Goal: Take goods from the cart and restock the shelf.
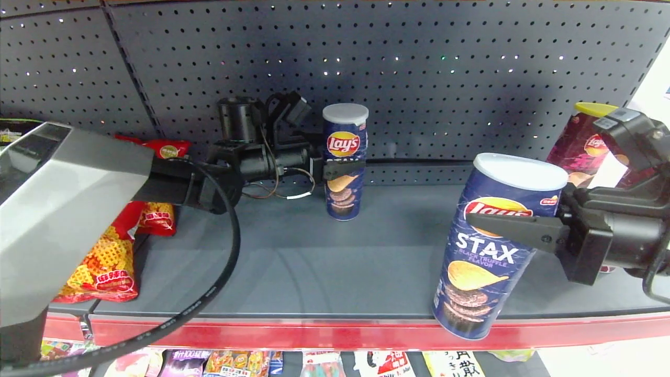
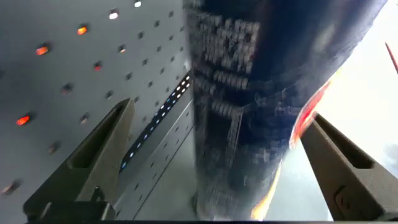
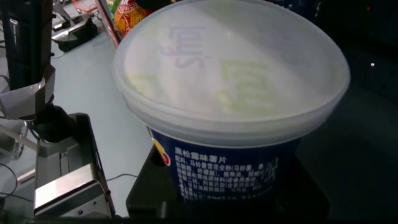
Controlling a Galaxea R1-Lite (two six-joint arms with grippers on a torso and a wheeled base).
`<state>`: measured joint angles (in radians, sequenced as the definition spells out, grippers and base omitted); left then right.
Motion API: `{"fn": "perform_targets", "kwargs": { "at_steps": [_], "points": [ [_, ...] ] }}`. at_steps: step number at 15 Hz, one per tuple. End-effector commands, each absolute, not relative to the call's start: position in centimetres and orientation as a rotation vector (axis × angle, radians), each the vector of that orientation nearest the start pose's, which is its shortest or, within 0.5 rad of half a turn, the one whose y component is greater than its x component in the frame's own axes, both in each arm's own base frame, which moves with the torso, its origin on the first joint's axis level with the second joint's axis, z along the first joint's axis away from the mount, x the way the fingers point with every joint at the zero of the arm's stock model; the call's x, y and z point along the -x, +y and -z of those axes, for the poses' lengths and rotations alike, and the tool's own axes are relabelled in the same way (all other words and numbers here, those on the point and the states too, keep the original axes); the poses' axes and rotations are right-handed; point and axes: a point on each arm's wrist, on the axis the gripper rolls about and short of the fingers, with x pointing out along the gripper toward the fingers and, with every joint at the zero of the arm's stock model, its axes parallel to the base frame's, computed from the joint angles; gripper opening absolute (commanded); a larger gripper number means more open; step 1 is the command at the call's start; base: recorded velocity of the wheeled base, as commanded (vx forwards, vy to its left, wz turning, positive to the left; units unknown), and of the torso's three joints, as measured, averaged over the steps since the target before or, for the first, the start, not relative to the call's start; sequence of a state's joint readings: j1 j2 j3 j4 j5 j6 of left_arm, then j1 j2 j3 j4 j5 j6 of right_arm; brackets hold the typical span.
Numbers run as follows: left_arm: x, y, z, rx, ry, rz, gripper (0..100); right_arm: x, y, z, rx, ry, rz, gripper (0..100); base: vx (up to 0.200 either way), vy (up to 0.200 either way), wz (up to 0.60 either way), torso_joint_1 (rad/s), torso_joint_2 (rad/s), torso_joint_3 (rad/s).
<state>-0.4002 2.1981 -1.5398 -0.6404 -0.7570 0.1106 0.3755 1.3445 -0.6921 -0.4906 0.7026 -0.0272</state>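
so the left gripper (image 1: 343, 170) sits mid-frame, jaws spread open around an upright blue can (image 1: 344, 139) at the back of the shelf (image 1: 314, 262). Lower right, the right gripper (image 1: 510, 230) is clamped on a second blue can (image 1: 479, 285), tilted over the shelf's front edge

A dark grey pegboard panel (image 1: 445, 68) backs the grey shelf (image 1: 314, 272) — its front edge red — light glinting through the holes.

Bright, even overhead light covers the shelf (image 1: 314, 262), pinpoints glint through the pegboard (image 1: 445, 68) holes along the top, a faint soft shadow lies on it below the left gripper, and the right edge blows out white.
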Motion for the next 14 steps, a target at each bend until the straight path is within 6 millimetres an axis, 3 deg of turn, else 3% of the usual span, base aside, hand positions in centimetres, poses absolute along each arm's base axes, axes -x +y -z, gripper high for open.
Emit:
{"fn": "perform_targets", "kwargs": {
  "at_steps": [1, 2, 6, 9, 11, 12, 14],
  "points": [
    [-41.4, -20.2, -19.1, -0.094, -0.046, 1.176, 100, -19.3, 9.2, -23.0, -0.003, 0.155, -1.078, 0, 0.000, 0.000, 0.00, 0.000, 0.00, 0.000],
    [-41.4, -20.4, -19.1, -0.094, -0.047, 1.176, 0, -19.3, 9.2, -23.0, -0.003, 0.155, -1.078, 0, 0.000, 0.000, 0.00, 0.000, 0.00, 0.000],
    [-41.1, -20.3, -19.6, -0.099, -0.076, 1.173, 0, -19.3, 9.2, -23.0, -0.003, 0.157, -1.078, 0, 0.000, 0.000, 0.00, 0.000, 0.00, 0.000],
    [-39.1, -20.0, -21.4, -0.100, -0.092, 1.191, 0, -19.4, 9.2, -23.0, -0.003, 0.155, -1.078, 0, 0.000, 0.000, 0.00, 0.000, 0.00, 0.000],
    [-34.8, -19.5, -23.1, -0.083, -0.070, 1.249, 0, -19.4, 9.2, -23.1, -0.003, 0.152, -1.078, 0, 0.000, 0.000, 0.00, 0.000, 0.00, 0.000],
    [-34.5, -19.5, -23.1, -0.080, -0.065, 1.255, 0, -19.4, 9.2, -23.1, -0.003, 0.152, -1.077, 0, 0.000, 0.000, 0.00, 0.000, 0.00, 0.000],
    [-29.5, -18.8, -23.4, -0.052, -0.009, 1.314, 0, -19.5, 9.2, -23.0, -0.003, 0.155, -1.077, 0, 0.000, 0.000, 0.00, 0.000, 0.00, 0.000]
  ]
}}
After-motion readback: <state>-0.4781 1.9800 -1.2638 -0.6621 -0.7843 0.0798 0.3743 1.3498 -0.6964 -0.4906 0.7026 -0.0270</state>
